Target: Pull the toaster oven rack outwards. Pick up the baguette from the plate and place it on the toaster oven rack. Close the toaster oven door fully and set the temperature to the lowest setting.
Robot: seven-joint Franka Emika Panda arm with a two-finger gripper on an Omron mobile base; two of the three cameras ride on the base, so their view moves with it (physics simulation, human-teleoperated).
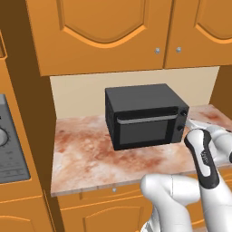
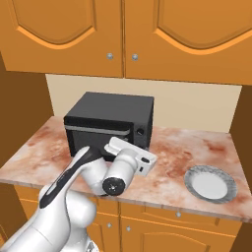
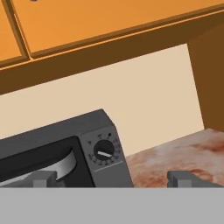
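Pale grey plate lies empty; toaster oven door shut.

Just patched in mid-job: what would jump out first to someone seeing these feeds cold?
The boxy matte-black toaster oven sits mid-counter under the orange cabinets, its glass-fronted door shut, with the silver bar handle across the top. To its right, near the front edge of the marbled counter, lies a small round pale plate with nothing on it. The white arm's gripper hangs near the oven's control strip, jaws wide apart.
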